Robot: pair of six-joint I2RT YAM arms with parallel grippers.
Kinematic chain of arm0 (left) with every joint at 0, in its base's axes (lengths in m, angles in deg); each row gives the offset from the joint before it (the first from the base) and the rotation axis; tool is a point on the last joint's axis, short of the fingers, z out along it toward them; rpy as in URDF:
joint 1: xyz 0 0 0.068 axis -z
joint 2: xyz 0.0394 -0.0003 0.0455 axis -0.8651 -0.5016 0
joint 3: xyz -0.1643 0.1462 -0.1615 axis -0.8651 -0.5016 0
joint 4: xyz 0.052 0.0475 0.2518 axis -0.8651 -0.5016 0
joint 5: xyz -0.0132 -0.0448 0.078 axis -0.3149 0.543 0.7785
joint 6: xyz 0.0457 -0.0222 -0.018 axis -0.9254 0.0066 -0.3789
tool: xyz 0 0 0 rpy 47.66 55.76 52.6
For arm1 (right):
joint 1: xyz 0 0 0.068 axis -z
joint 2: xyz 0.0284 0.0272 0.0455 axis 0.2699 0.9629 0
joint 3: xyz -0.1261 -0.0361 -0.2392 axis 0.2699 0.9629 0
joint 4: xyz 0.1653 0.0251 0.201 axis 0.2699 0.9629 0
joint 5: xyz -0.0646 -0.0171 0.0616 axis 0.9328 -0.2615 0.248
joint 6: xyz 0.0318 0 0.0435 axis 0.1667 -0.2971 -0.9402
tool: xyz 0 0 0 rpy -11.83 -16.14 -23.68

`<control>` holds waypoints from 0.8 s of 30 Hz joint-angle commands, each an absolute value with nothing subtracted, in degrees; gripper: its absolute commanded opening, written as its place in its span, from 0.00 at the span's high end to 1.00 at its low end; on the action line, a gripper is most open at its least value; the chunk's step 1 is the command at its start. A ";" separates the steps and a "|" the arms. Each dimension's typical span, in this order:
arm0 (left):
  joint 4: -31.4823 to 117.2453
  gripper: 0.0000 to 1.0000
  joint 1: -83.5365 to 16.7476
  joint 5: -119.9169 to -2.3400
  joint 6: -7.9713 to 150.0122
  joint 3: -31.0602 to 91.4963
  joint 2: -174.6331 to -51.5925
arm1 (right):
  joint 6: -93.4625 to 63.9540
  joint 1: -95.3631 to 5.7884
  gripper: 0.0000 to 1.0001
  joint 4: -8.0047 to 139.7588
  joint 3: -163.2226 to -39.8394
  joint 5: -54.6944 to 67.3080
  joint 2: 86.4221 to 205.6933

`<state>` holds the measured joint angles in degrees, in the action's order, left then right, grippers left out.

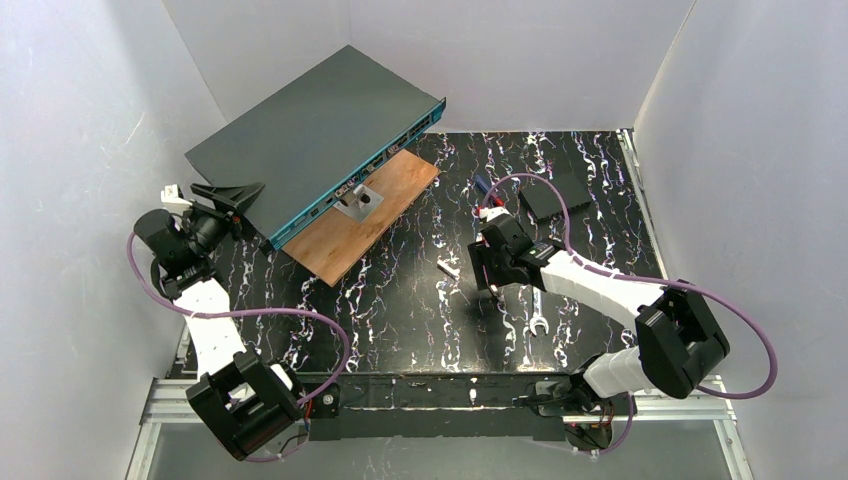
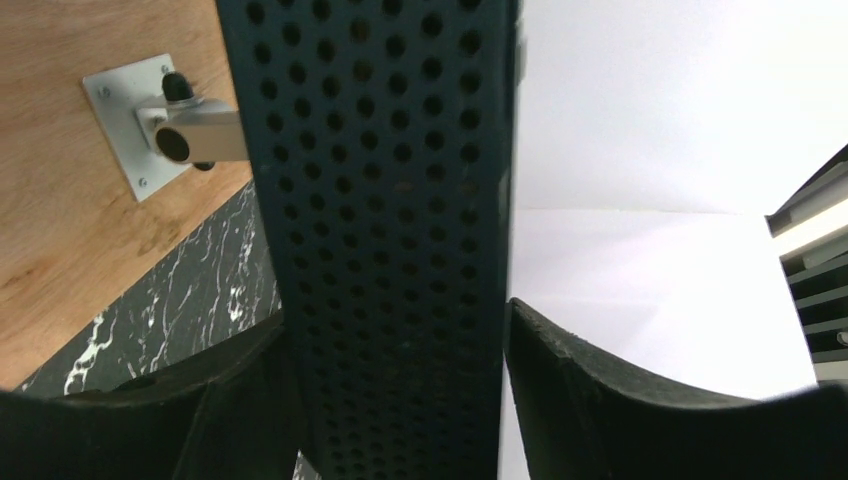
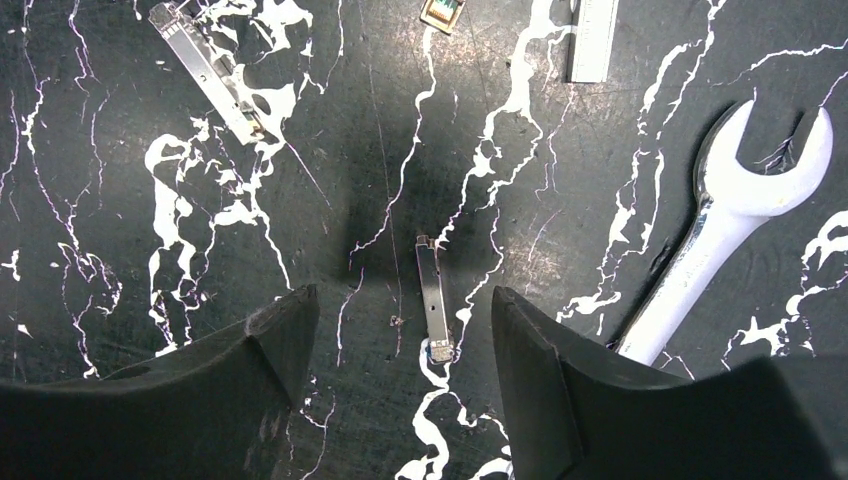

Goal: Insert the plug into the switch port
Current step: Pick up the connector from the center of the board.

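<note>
Nearest the arm bases, a silver open-ended wrench is laid on the black marbled table. Just beyond it the right gripper is pointed down with its jaws spread wide and nothing held. The plug, a slim metal piece, is seen lying on the table between the fingers, nearer the right-hand one and touched by neither. A second silver module is laid apart from it, and a small gold-coloured connector and a pale graduated strip are found near the top of the right wrist view; the strip's marks are too small to be read. Further off, a wooden board bearing a metal bracket is set against the switch, which is tilted against the far left wall, its teal port edge turned toward the board. The left gripper is open about the switch's perforated end, its fingers spread on either side of it. A small black box is placed far right.
</note>
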<state>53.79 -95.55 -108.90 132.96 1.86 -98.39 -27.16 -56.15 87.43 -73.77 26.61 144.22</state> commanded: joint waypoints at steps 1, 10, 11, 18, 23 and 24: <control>46.47 0.32 -94.87 -112.10 126.88 3.51 -97.63 | -26.18 -55.76 0.27 85.99 -73.28 26.39 143.41; 20.01 0.15 -95.01 -102.33 111.43 13.01 -95.45 | -26.28 -55.74 0.25 84.03 -72.03 24.64 141.78; 18.82 0.15 -94.97 -101.86 111.15 13.35 -95.30 | -26.30 -55.74 0.25 83.93 -71.85 24.59 141.54; 5.75 0.02 -95.11 -92.77 105.29 18.48 -93.61 | -26.13 -55.78 0.22 83.69 -70.45 25.87 138.44; -2.40 0.02 -95.15 -85.03 101.11 23.75 -91.96 | -26.39 -55.74 0.20 83.17 -69.35 25.47 137.08; -4.30 0.02 -95.15 -83.45 100.11 25.24 -91.75 | -26.41 -55.74 0.20 83.13 -69.20 25.42 137.01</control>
